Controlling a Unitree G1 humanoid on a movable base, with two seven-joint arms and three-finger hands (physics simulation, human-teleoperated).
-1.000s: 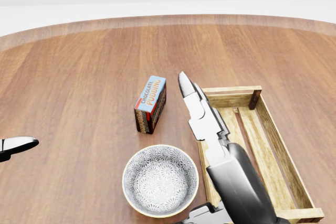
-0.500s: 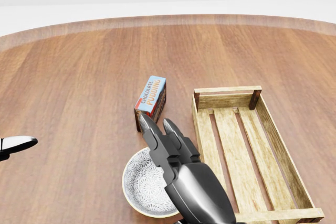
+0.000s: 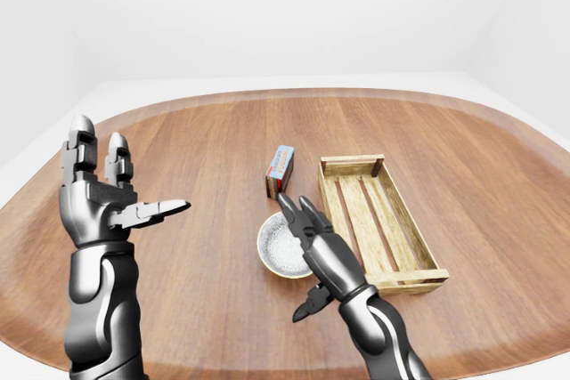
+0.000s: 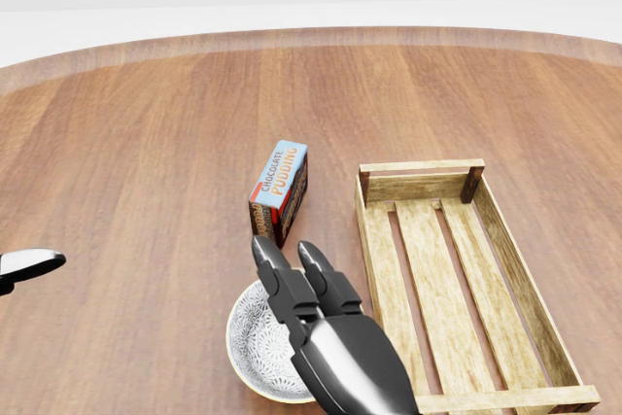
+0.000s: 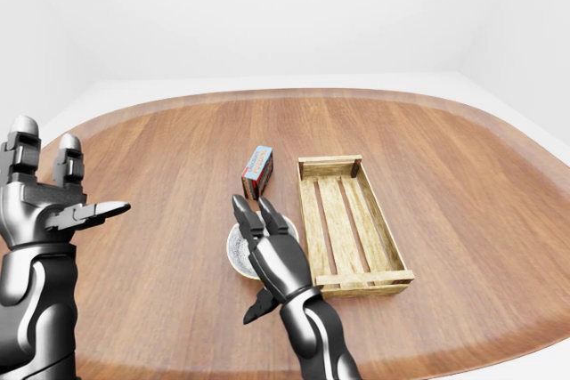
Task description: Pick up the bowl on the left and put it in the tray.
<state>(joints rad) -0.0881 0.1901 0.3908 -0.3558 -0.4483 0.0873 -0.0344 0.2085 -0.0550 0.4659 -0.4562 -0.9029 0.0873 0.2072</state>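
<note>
So the whole thing is sitting on a big rounded wooden table [image 3: 205, 149] with a paler band running along its edge, and the room around it is just plain white walls and a pale floor, nothing fancy.

The right hand [image 3: 312, 233] is reaching in from the bottom of the left-eye view with its fingers stretched out straight, not curled round anything. It is hanging over the right part of the bowl [image 3: 276, 248] and covering that side of it in the head view. I can't tell whether the fingers are actually touching the rim or just floating above it. The thumb is sticking out low and to the left, clear of the bowl.

The bowl, white with a fine grey pattern inside, is sitting on the table at the lower middle of the frame, just left of the wooden slatted tray [image 3: 370, 220], not in it. A chocolate pudding box [image 3: 280, 169] is standing just above the bowl.

The left hand [image 3: 102, 198] is raised at the far left of the frame, fingers pointing up and thumb out sideways, wide open and holding nothing.
</note>
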